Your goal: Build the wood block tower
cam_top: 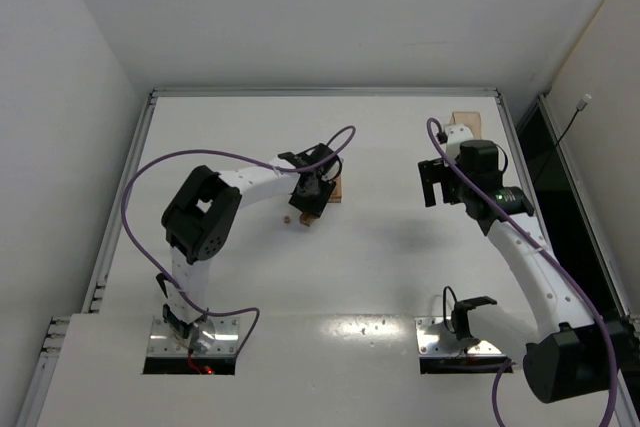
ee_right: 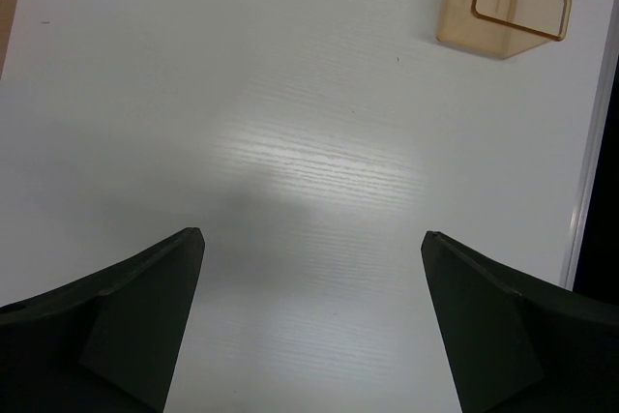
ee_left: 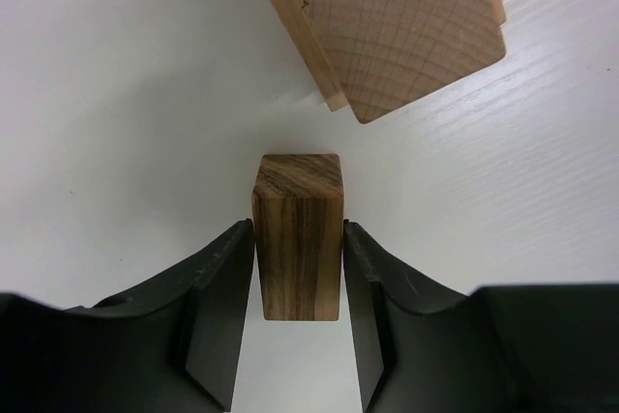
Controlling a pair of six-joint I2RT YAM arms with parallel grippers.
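Nearest me, the two arms are bolted at the front edge of the white worktop (cam_top: 380, 267). The left arm reaches out to the middle, and its left gripper (cam_top: 308, 199) points down at the surface. Its jaws are pressed against both sides of a dark striped block (ee_left: 298, 239), which stands upright on the worktop between them. Just beyond that block, close but not touching, sit the light-tan blocks (ee_left: 406, 36), a thick one lying over a thinner bar whose edge shows along its side. Over to the right and a little farther back, the right gripper (ee_right: 311, 233) hangs above bare worktop with its jaws spread wide and nothing between them. Farther back, near the far right rail, lies an empty, see-through amber plastic bin.
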